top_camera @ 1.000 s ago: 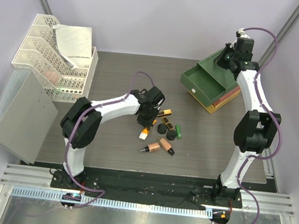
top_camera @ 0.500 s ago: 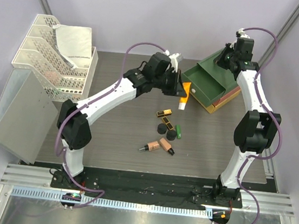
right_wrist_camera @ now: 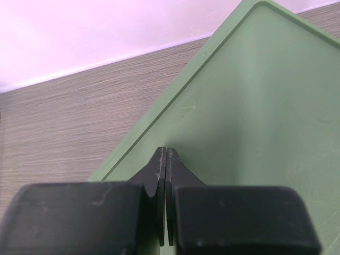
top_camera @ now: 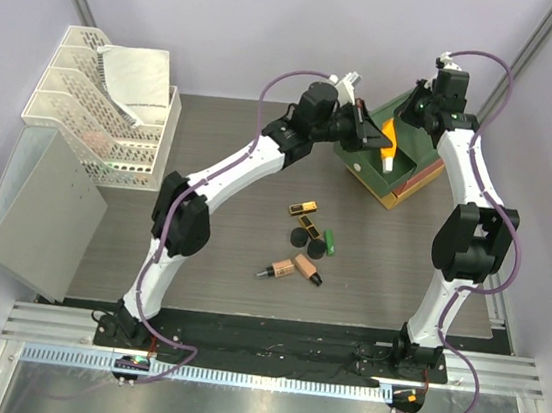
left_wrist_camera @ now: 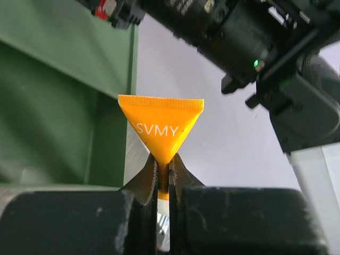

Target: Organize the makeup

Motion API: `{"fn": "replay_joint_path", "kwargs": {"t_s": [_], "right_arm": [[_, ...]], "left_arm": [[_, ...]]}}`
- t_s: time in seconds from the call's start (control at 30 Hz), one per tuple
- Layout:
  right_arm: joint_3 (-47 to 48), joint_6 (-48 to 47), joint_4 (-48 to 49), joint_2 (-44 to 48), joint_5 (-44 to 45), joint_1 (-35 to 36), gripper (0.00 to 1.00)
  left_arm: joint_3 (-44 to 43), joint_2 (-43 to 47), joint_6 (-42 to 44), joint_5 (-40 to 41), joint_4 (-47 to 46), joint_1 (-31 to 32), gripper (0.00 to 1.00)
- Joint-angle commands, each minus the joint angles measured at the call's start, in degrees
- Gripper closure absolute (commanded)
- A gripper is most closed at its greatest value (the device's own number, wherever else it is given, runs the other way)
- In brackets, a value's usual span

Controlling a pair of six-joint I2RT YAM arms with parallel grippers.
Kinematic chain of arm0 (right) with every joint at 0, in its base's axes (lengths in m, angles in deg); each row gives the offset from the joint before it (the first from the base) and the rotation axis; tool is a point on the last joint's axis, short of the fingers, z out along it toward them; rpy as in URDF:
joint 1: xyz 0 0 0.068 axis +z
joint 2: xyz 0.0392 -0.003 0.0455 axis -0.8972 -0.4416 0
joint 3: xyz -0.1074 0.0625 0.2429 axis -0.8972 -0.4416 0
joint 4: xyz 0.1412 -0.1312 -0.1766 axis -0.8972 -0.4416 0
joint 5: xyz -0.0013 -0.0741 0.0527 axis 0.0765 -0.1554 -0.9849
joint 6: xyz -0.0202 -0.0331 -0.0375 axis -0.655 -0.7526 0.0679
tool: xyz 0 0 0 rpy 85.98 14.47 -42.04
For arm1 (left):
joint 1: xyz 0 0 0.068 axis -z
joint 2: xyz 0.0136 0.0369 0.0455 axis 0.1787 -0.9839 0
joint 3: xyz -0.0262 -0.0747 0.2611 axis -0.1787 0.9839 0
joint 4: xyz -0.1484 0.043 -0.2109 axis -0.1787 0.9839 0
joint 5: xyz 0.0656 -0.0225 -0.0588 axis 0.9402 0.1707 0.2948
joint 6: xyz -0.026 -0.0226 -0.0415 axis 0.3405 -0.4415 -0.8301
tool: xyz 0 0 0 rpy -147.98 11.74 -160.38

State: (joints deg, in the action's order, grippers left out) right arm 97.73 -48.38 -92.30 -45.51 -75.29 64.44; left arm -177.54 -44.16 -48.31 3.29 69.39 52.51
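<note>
Top external view: your left pincer [top_camera: 372,136] pinches the orange tube [top_camera: 389,142] near its flat end, white cap [top_camera: 389,166] hanging down over the open green drawer [top_camera: 413,171] directly beneath; your right pincer [right_wrist_camera: 166,155] is pressed together, farther off

The left arm [top_camera: 252,158] is no longer folded low over the middle of the surface [top_camera: 210,249]. It now stretches far out toward the back right, nearly straight. The left gripper [top_camera: 379,137] has lifted away from the scattered makeup [top_camera: 304,238] and hangs over the open green drawer [top_camera: 414,163]. The orange tube [top_camera: 390,140], which lay among the other pieces a second ago, is off the surface and pinched in the jaws above that drawer.
</note>
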Motion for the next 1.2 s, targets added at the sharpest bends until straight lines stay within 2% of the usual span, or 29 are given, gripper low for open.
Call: {"fn": "replay_joint_path", "kwargs": {"t_s": [0.0, 0.13, 0.17, 0.2, 0.23, 0.33, 0.53, 0.63, 0.73, 0.77, 0.87, 0.97, 1.17], "right_arm": [[-5.4, -2.5, -20.7, -5.8, 1.3, 0.3, 0.99], [-5.5, -2.5, -20.7, -5.8, 1.4, 0.4, 0.99], [-5.5, -2.6, -20.7, -5.9, 1.4, 0.4, 0.99], [-5.4, -2.5, -20.7, -6.0, 1.4, 0.3, 0.99], [-5.4, -2.6, -20.8, -6.1, 1.5, 0.4, 0.99], [-5.1, -2.5, -20.7, -6.1, 1.4, 0.4, 0.99], [-4.7, -2.6, -20.7, -6.1, 1.2, 0.4, 0.99], [-4.6, -2.6, -20.7, -6.2, 1.2, 0.4, 0.99], [-4.5, -2.6, -20.7, -6.2, 1.3, 0.4, 0.99], [-4.5, -2.6, -20.7, -6.4, 1.2, 0.4, 0.99], [-4.4, -2.6, -20.7, -6.8, 1.0, 0.4, 0.99], [-4.3, -2.6, -20.9, -7.0, 0.9, 0.4, 0.99], [-4.5, -2.8, -20.8, -7.2, 0.9, 0.4, 0.99]], "left_arm": [[-6.8, -3.0, -3.0, -0.4, -4.9, -0.4, 0.97], [-7.6, -4.3, -2.4, 0.7, -4.9, -0.7, 0.86], [-7.6, -4.3, -2.2, 1.1, -4.9, -0.8, 0.76], [-7.6, -4.6, -1.9, 1.6, -5.0, -0.9, 0.71], [-7.6, -4.8, -1.8, 1.5, -5.0, -1.2, 0.58], [-8.3, -5.0, -0.9, 2.2, -4.3, -1.5, 0.35], [-8.9, -2.9, -0.1, 0.6, -4.9, -3.5, 0.32], [-8.1, -0.4, 5.1, -2.4, -0.8, -4.2, 0.29], [-0.7, 5.8, 14.4, -4.8, 7.3, -4.2, 0.27], [5.7, 10.2, 16.4, -4.3, 10.6, -4.0, 0.27], [18.5, 16.6, 26.0, -1.2, 16.7, -2.9, 0.23], [26.9, 22.2, 34.1, 2.8, 23.8, -1.2, 0.21], [36.8, 27.3, 44.5, 10.7, 34.3, 4.0, 0.2]]}}
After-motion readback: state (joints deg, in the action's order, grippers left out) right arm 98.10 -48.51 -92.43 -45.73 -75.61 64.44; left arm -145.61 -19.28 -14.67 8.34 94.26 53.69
